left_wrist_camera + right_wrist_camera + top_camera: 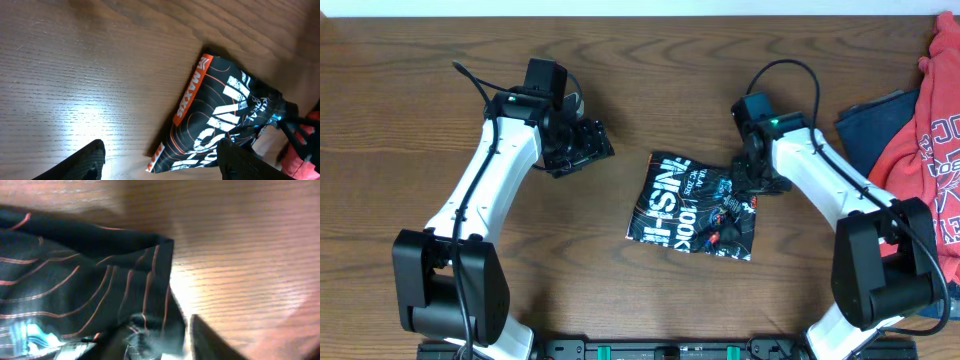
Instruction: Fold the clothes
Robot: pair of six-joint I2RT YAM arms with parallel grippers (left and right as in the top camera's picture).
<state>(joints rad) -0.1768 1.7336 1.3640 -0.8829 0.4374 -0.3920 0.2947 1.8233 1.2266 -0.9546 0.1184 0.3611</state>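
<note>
The black jersey [695, 205] with orange contour lines and white lettering lies folded into a small packet at the table's middle. It also shows in the left wrist view [220, 115], with an orange logo strip along its edge. My left gripper [582, 146] hovers up and left of it, apart from it, open and empty [160, 167]. My right gripper [757, 186] is at the jersey's upper right edge. In the blurred right wrist view, black fabric [75, 280] lies below and beside its fingers [155, 342], which are partly open and opening.
A red garment with white lettering [932, 130] and a dark blue garment [868, 125] are piled at the table's right edge. The red one shows faintly in the left wrist view [310, 135]. Bare wood table [620, 290] surrounds the jersey.
</note>
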